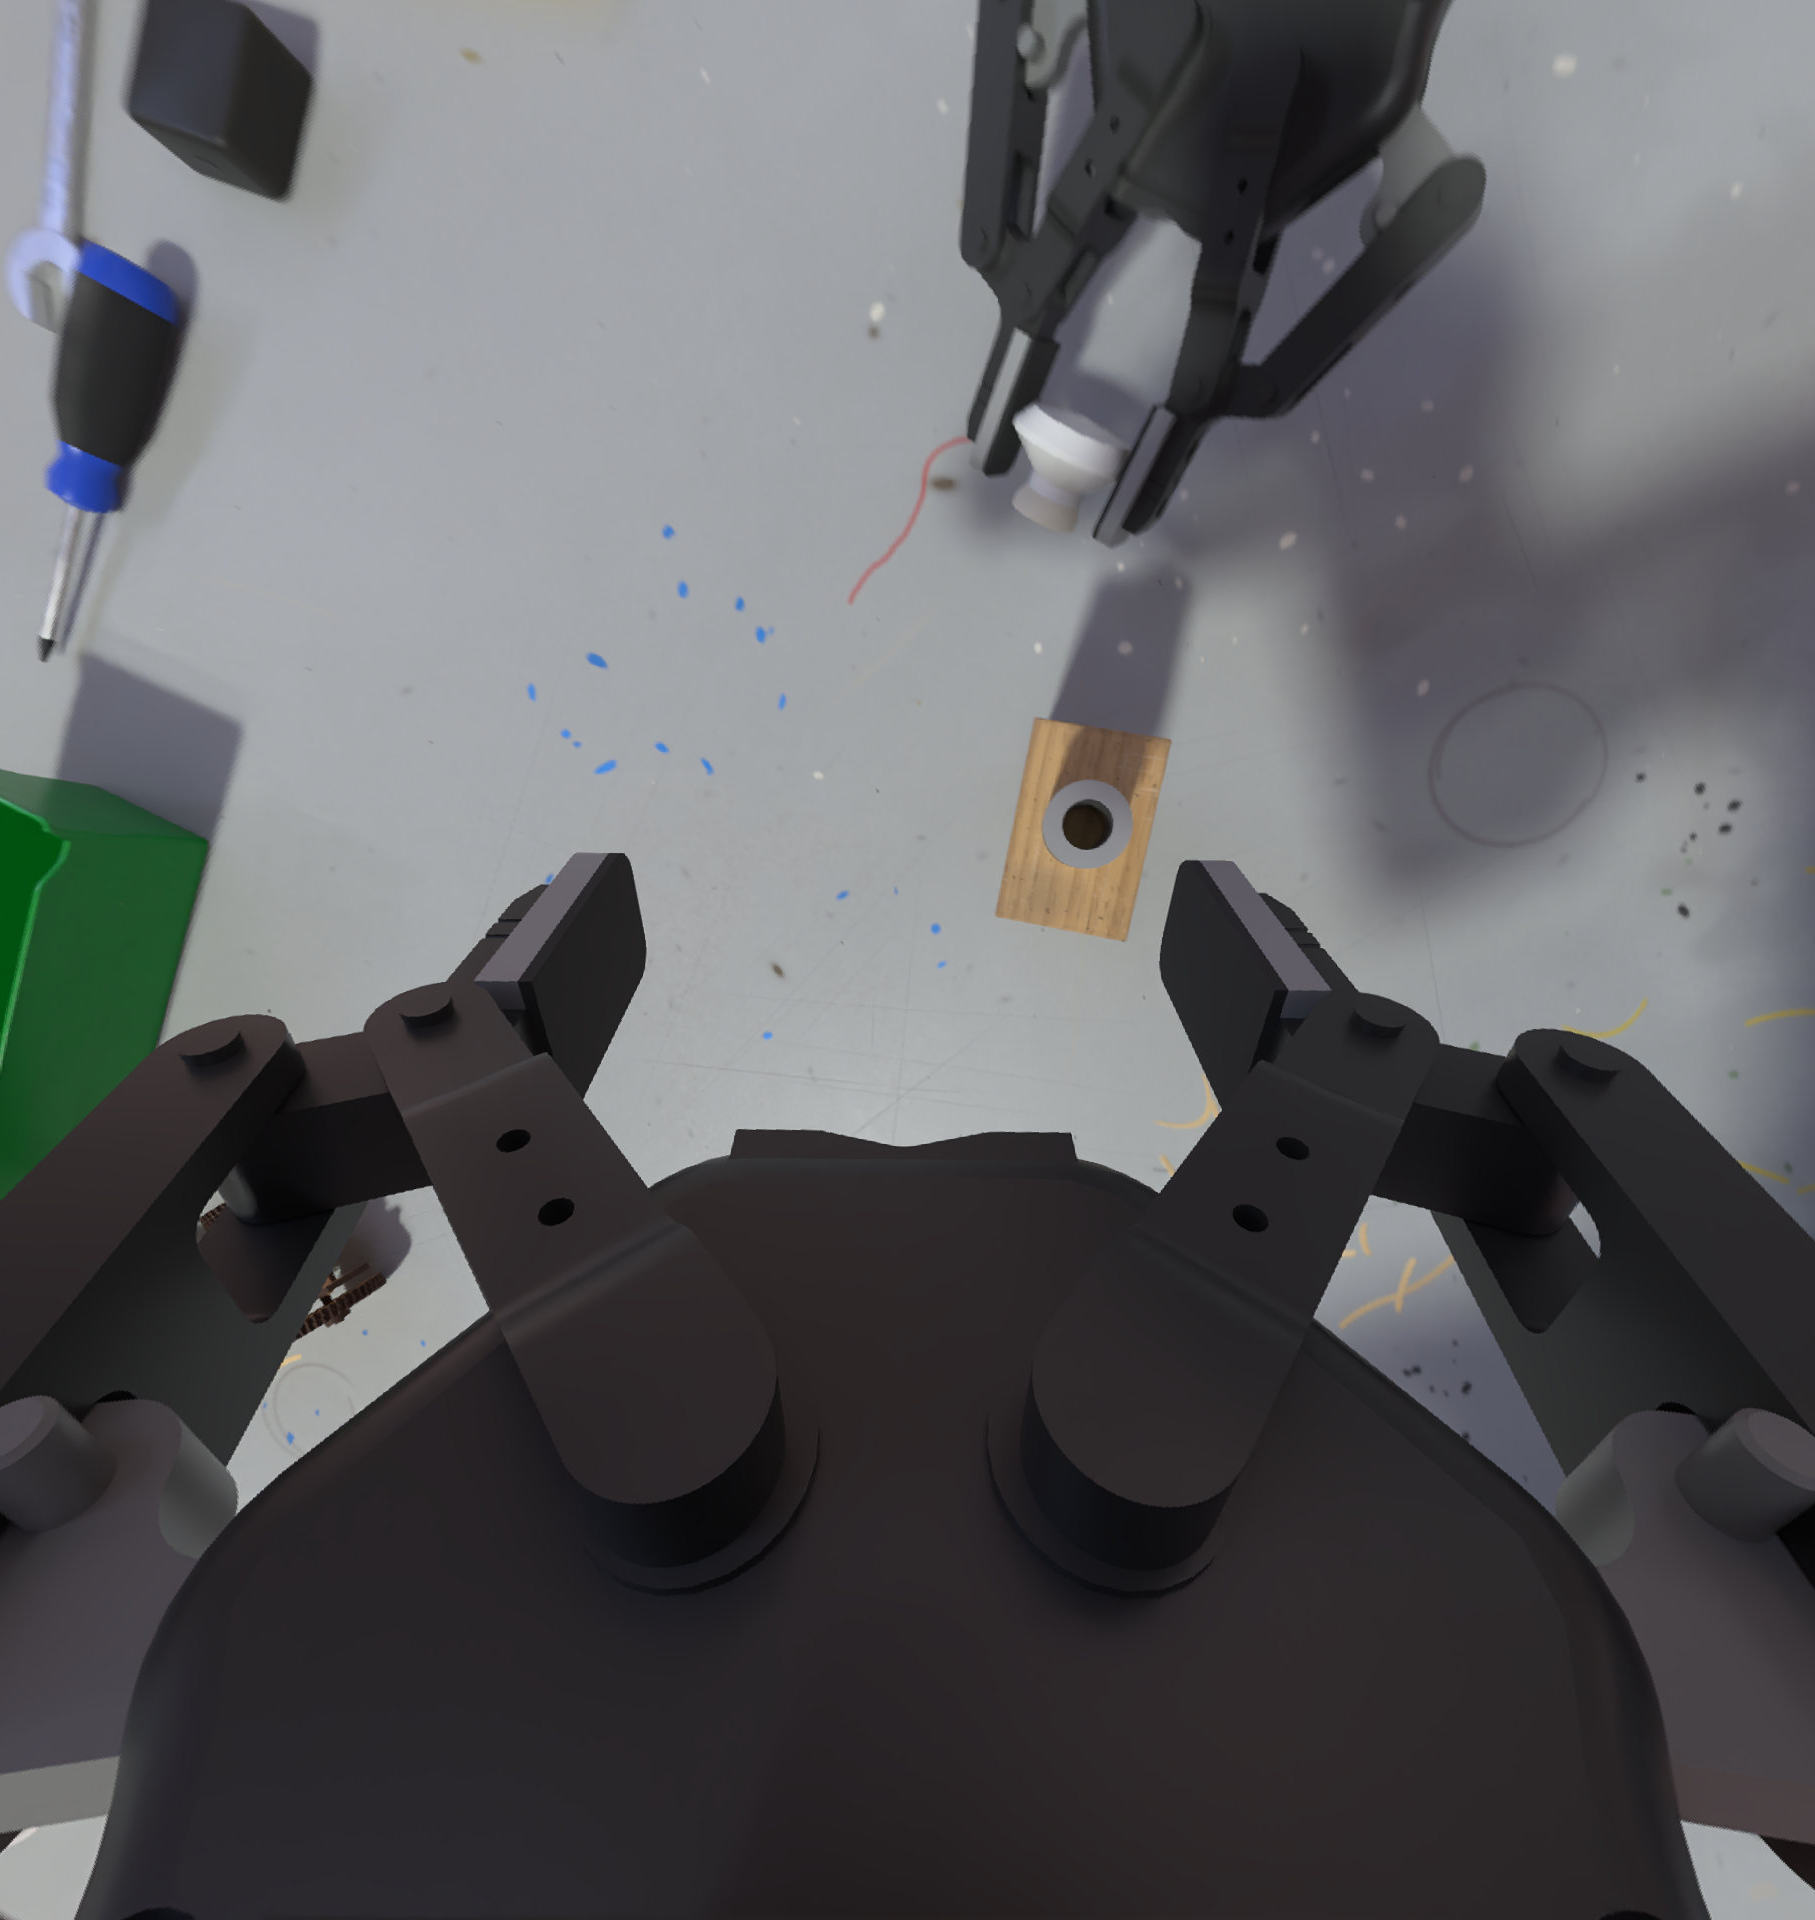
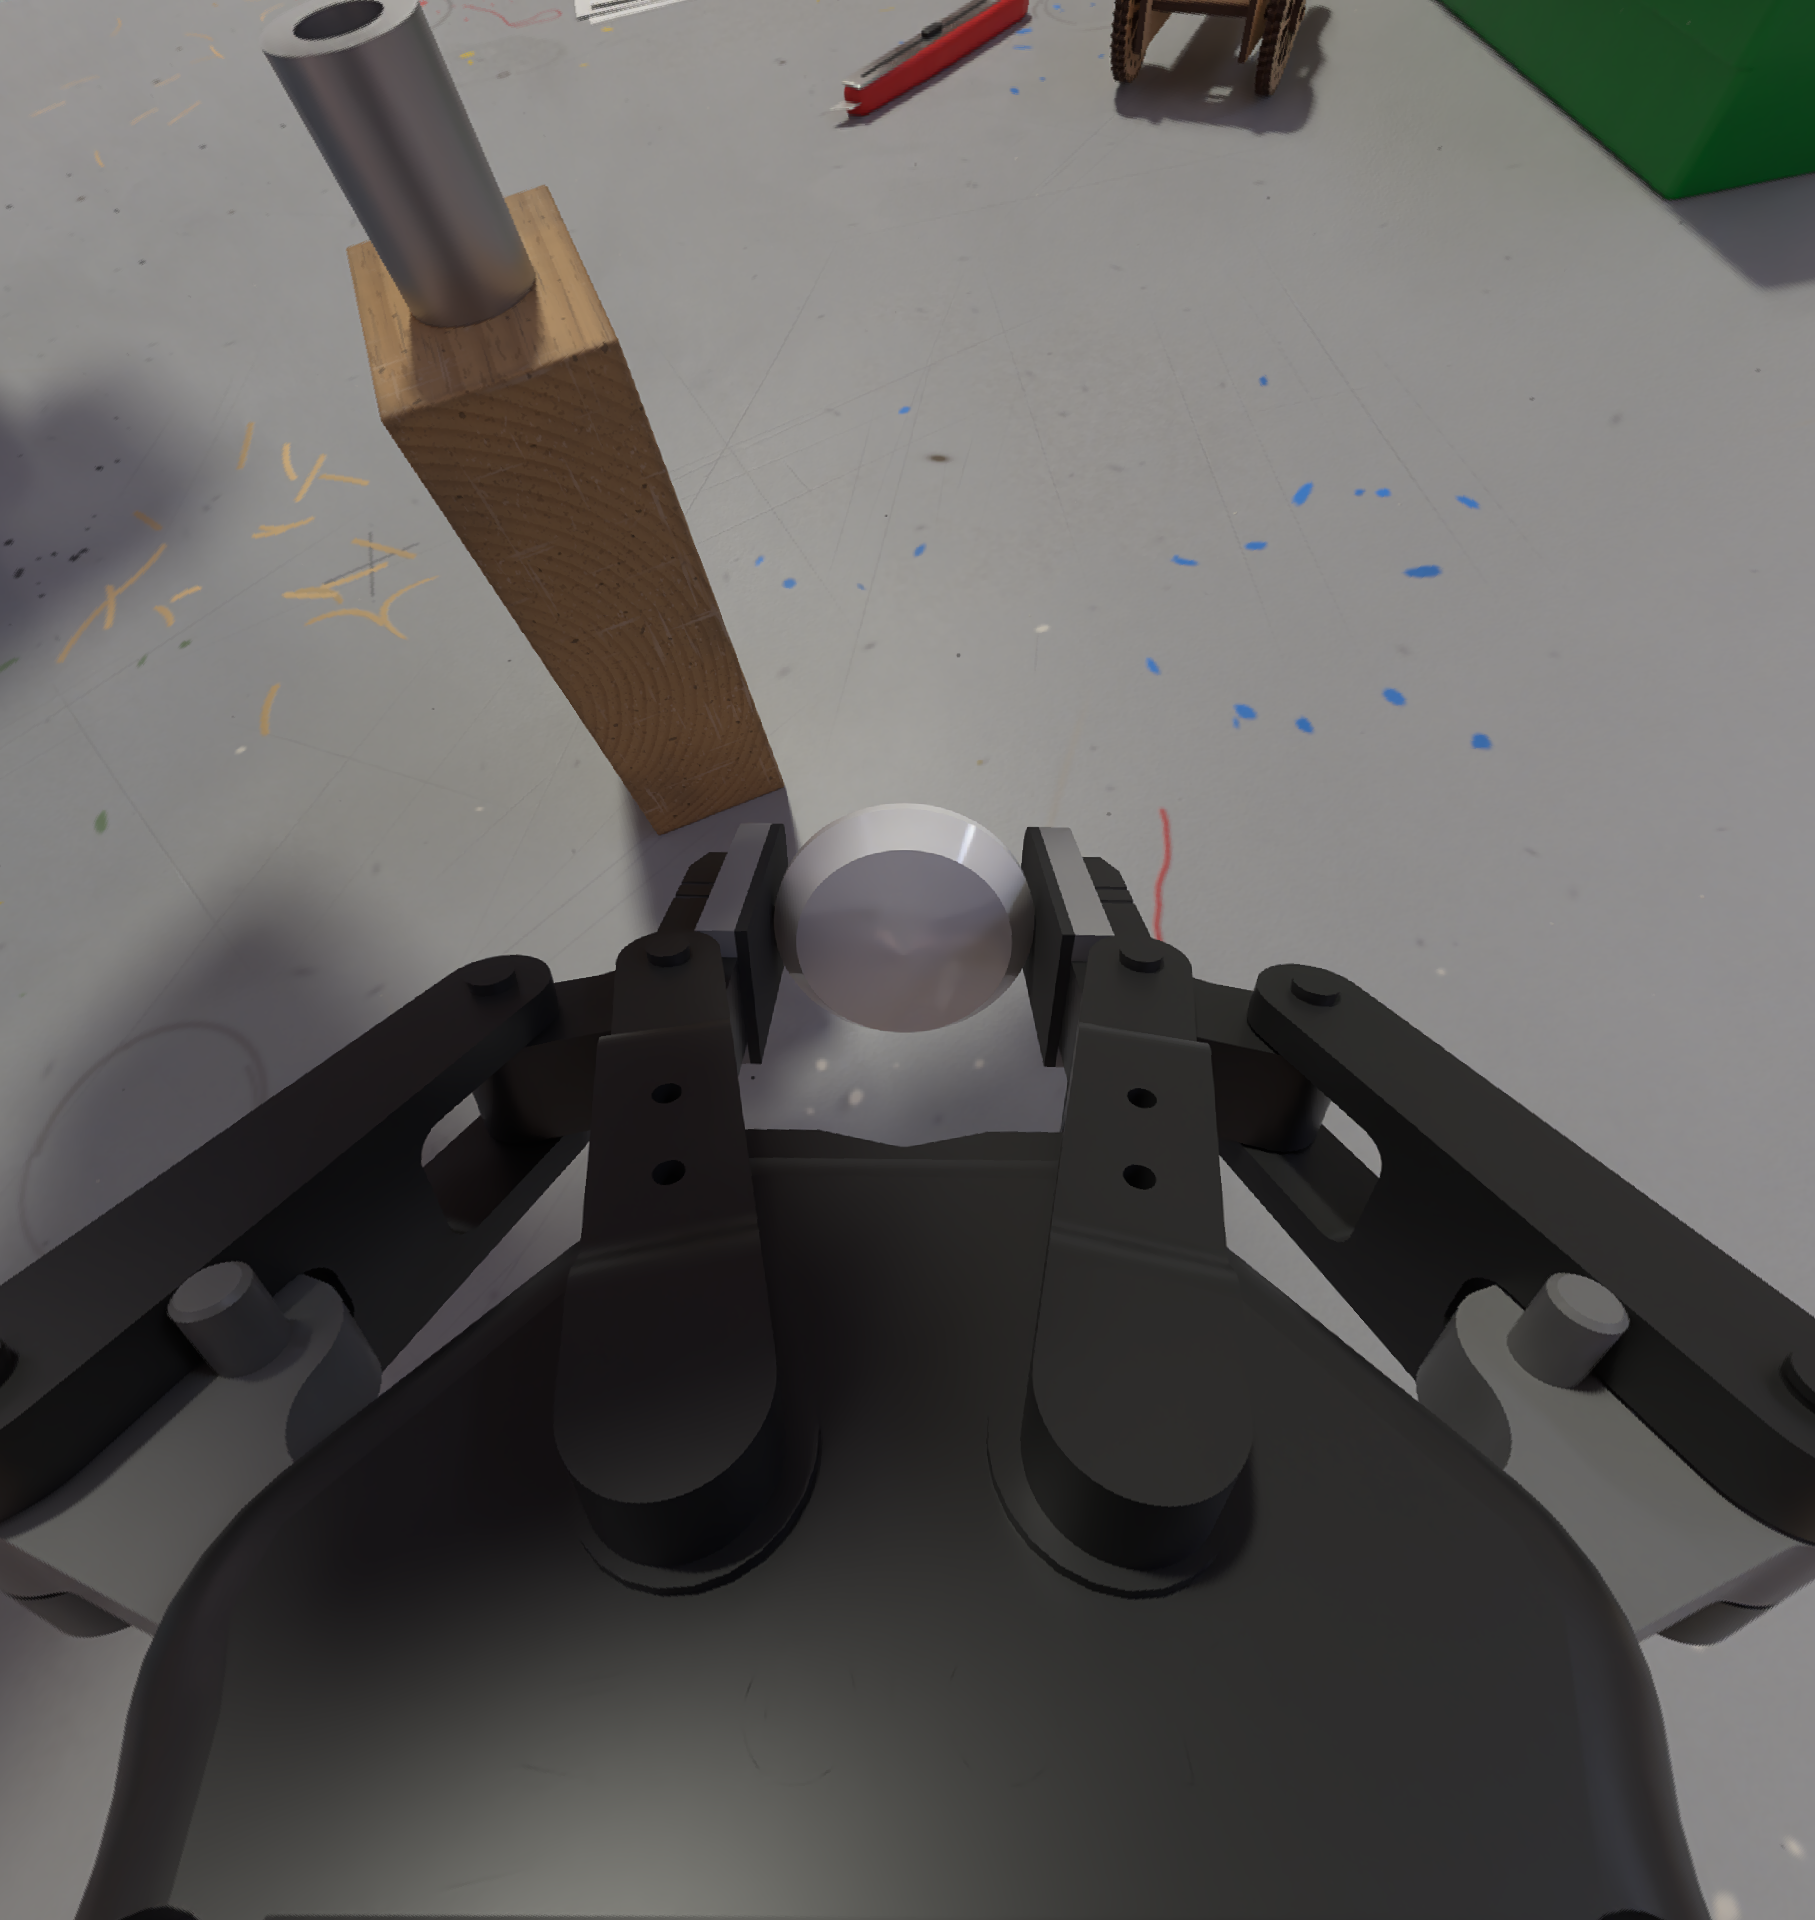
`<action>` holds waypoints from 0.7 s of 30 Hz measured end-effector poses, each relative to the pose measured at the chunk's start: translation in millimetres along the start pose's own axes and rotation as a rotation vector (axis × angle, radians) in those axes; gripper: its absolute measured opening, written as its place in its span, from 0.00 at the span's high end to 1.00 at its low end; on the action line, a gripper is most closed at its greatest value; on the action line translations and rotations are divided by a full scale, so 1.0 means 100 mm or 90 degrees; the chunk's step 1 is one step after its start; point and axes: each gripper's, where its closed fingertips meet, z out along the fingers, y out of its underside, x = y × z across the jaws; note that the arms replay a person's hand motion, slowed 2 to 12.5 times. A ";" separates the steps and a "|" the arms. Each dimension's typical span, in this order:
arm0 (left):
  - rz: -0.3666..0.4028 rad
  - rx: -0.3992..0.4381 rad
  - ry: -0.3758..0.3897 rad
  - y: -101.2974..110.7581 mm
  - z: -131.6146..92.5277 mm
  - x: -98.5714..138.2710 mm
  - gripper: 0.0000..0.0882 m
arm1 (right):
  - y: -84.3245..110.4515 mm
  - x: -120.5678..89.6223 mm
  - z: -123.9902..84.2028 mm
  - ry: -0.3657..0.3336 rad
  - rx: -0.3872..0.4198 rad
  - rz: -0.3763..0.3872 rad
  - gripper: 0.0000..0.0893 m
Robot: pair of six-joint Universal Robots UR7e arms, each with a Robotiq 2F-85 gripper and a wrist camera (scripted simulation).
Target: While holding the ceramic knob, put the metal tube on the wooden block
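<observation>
A tall wooden block (image 2: 560,499) stands upright mid-table, well away from any edge. A grey metal tube (image 2: 404,156) stands on its top, long axis vertical. The left gripper (image 1: 903,935), fingers spread and empty, hangs above, the tube slightly right of its gap. The right gripper (image 2: 903,925) clamps a white ceramic knob (image 2: 903,920) beside the block's foot. No legible writing.
</observation>
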 end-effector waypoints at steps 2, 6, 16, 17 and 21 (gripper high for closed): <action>-0.012 0.034 -0.012 -0.01 -0.05 -0.05 0.03 | 0.00 0.00 0.00 0.000 0.001 0.000 0.55; -0.039 0.104 -0.035 -0.01 -0.16 -0.14 0.03 | -0.01 0.00 0.00 0.001 0.003 0.001 0.55; -0.124 0.272 -0.089 0.14 -0.35 -0.35 0.03 | 0.00 0.00 0.01 0.002 0.000 0.002 0.55; -0.134 0.288 -0.093 0.17 -0.36 -0.37 0.03 | 0.00 0.00 0.01 0.002 -0.001 0.002 0.55; -0.171 0.347 -0.109 0.29 -0.40 -0.44 0.03 | 0.00 0.00 0.02 0.003 -0.002 0.001 0.55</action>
